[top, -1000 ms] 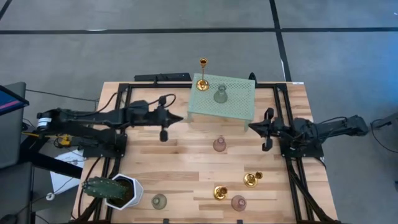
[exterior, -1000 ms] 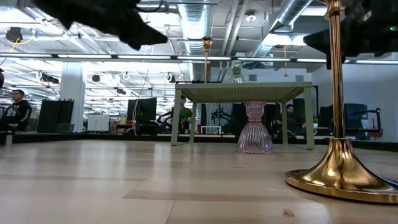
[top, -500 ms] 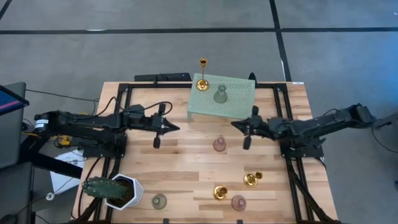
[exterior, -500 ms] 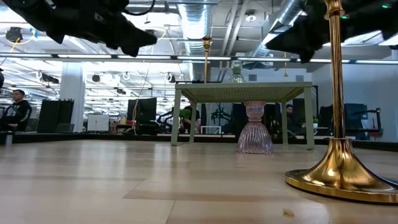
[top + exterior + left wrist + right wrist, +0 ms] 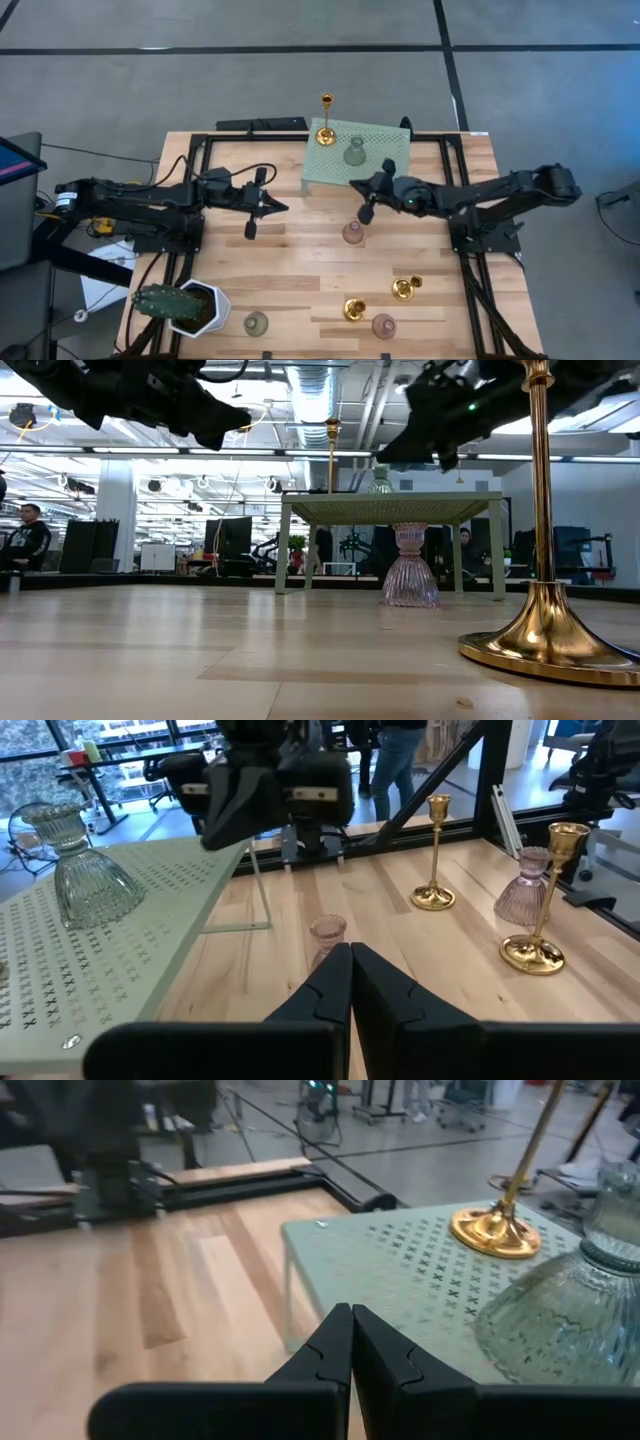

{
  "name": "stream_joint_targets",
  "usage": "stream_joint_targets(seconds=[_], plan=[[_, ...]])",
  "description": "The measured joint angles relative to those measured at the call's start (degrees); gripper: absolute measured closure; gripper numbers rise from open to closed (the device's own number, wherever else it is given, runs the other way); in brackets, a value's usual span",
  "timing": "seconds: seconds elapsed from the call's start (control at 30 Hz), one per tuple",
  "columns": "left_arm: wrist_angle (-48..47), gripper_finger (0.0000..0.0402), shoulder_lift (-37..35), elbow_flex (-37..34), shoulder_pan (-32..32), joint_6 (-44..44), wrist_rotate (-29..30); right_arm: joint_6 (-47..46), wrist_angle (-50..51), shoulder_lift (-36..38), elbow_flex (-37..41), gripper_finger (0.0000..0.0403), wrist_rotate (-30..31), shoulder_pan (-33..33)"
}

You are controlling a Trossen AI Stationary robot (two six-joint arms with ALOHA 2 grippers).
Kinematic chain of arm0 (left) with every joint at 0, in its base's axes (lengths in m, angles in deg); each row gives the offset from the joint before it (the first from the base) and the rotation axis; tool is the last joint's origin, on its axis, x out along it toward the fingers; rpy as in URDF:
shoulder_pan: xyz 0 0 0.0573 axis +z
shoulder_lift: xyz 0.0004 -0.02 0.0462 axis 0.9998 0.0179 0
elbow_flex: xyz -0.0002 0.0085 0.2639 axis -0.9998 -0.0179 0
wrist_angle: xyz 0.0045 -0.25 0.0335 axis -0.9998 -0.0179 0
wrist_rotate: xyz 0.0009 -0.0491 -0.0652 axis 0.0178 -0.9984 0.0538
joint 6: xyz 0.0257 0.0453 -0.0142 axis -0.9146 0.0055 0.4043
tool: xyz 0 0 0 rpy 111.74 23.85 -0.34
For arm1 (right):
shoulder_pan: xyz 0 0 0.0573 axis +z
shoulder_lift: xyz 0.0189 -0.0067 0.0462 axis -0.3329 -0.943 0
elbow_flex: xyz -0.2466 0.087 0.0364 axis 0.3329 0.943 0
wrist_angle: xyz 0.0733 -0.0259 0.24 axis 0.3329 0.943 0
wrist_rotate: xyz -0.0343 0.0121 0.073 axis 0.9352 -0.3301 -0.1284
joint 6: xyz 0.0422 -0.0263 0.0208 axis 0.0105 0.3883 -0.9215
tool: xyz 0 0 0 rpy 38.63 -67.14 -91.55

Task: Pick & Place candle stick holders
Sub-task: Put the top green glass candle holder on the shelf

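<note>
My right gripper (image 5: 354, 184) is shut and empty, in the air by the near edge of the mint-green stand (image 5: 372, 170), above and beyond a pinkish holder (image 5: 352, 232) that stands on the table. On the stand are a tall gold holder (image 5: 325, 128) and a pale green glassy holder (image 5: 354, 153), which also shows in the right wrist view (image 5: 570, 1325). My left gripper (image 5: 282, 205) is shut and empty, in the air left of the stand. Two tall gold holders (image 5: 403, 288) (image 5: 353, 309), a pinkish one (image 5: 383, 325) and a pale green one (image 5: 256, 323) stand near the front edge.
A white pot with a cactus (image 5: 185, 306) stands at the near left corner. Black frame rails (image 5: 200, 190) run along the table's left and right sides. Bare wood lies between the stand and the near holders. People show in the room behind.
My right gripper has gone from the table's right side toward its left edge, along the near edge of the stand, staying shut. My left gripper has drawn back a little toward the near left. No holder has moved.
</note>
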Motion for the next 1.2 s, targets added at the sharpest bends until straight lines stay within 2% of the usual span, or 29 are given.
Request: stream_joint_targets(seconds=[0.2,0.47,1.03,1.2], plan=[[0.0,0.0394,0.0,0.0,0.0,0.0,0.0,0.0,0.3,-2.8,-1.5,0.0403,1.8,-3.0],[0.0,0.0394,0.0,0.0,0.0,0.0,0.0,0.0,1.1,-2.9,-1.5,0.0403,3.8,-5.6],[0.0,0.0394,0.0,0.0,0.0,0.0,0.0,-1.5,-1.9,-2.9,-1.5,0.0403,2.0,-10.7],[0.0,0.0394,0.0,0.0,0.0,0.0,0.0,-1.5,-4.4,-2.9,-1.5,0.0403,-2.4,-13.2]])
